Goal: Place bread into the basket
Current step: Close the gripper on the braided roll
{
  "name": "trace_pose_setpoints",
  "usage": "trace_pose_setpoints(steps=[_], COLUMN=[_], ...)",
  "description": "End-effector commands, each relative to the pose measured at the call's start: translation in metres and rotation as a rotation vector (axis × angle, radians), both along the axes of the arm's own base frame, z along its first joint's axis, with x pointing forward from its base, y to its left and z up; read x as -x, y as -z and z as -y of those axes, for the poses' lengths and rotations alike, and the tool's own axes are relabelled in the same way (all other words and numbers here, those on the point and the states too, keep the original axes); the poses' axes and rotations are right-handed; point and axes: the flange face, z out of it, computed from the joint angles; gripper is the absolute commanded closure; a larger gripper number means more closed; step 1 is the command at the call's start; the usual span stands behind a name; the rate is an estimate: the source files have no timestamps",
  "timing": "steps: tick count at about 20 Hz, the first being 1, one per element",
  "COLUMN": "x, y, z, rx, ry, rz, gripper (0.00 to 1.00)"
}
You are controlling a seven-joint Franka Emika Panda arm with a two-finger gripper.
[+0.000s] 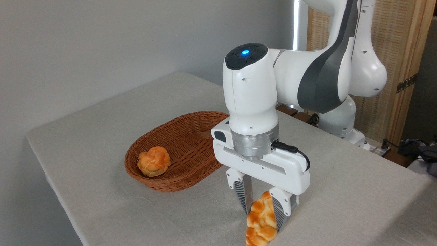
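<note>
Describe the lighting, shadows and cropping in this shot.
Camera view: soft, even light; a faint shadow lies under the basket; the bun and bread show glossy highlights; the bottom edge crops the bread between the gripper fingers; a bright strip glares behind the arm, top right.

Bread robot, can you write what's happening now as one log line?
end effector: fingers either side of bread, grip unclear | bread: on table, outside basket | basket: holds round bun
</note>
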Motion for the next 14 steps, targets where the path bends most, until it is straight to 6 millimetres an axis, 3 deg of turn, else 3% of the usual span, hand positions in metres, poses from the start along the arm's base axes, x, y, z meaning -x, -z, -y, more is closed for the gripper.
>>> trace_pose_setpoints(steps=[1,8,14], x=[0.003,0.001,-0.011], y=[-0.003,-0.013,-0.048], z=[0.0,0.002,0.007], rx=[-0.012,-0.016,-0.014], ry=[0.028,0.032,0.023], rz=[0.008,0.028,0.069], gripper=[0.81,0.81,0.81])
